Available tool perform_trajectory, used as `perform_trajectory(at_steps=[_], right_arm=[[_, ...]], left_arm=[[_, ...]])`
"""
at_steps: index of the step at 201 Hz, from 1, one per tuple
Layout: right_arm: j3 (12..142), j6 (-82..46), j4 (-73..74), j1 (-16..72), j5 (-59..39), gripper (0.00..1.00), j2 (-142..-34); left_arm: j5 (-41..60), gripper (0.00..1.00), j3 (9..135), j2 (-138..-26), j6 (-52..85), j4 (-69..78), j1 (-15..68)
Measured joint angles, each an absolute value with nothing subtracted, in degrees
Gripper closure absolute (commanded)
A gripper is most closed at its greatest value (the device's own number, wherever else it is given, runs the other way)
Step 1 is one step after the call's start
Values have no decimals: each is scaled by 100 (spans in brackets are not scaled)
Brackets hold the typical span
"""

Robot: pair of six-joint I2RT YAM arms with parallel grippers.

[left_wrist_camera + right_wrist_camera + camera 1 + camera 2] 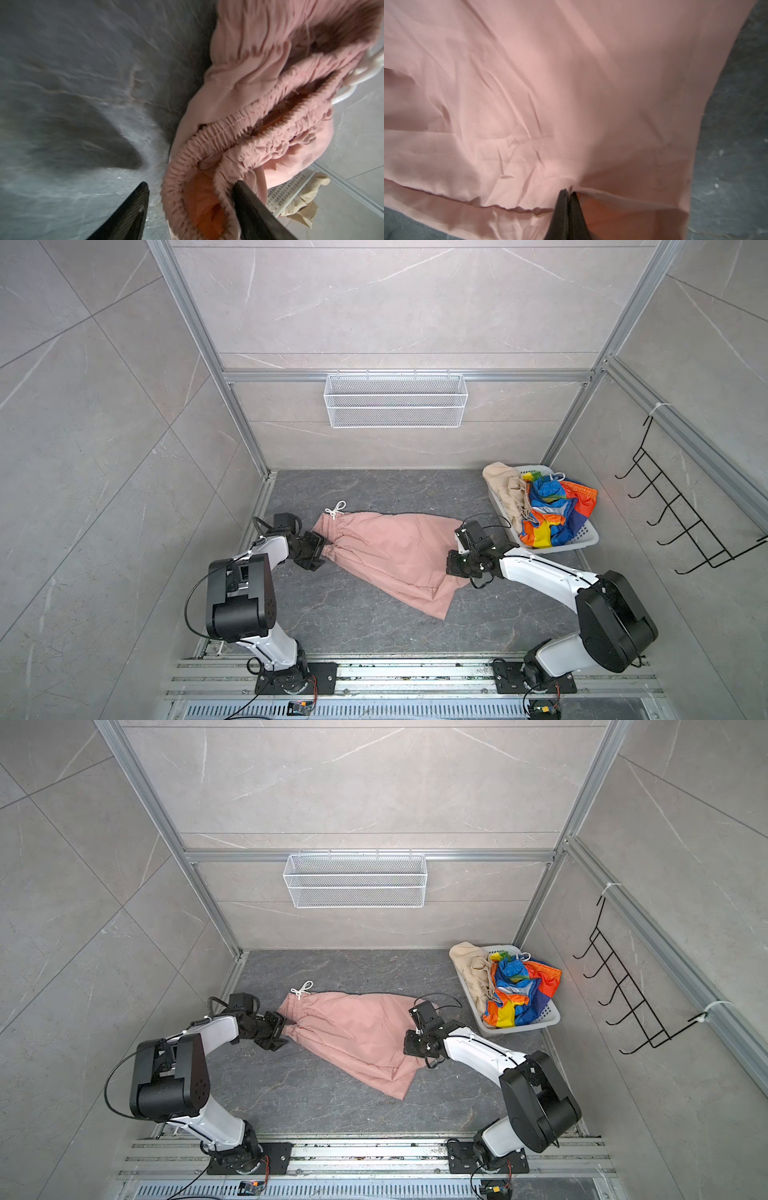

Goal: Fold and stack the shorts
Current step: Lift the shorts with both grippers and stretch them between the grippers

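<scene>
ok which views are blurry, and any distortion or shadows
Left wrist view: table smeared, dark shadow on it, pink shorts waistband sharper. Right wrist view: shorts soft throughout. Both top views: sharp, evenly lit, frame uprights splayed by the wide lens.

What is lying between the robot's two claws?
The pink shorts stretch from the open left gripper, at their waist end, to the right gripper, shut on their leg end. Both top views show it.

We can read no text, no labels, no brands, no numbers, no signs, anywhere in these views.
</scene>
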State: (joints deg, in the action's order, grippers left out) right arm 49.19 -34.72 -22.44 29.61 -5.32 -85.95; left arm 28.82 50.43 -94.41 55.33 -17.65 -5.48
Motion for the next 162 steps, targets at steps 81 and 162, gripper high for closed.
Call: perform_trajectory(at_steps=[81, 162], right_arm=[[4845, -3472, -2220, 2961, -532, 100, -8560], [6571, -3201, -2912, 2075, -685, 100, -8617]], left_arm=[[2628, 99, 5043, -9255, 5732, -1542, -478], [2786, 100, 7671, -9631, 5728, -1531, -377]])
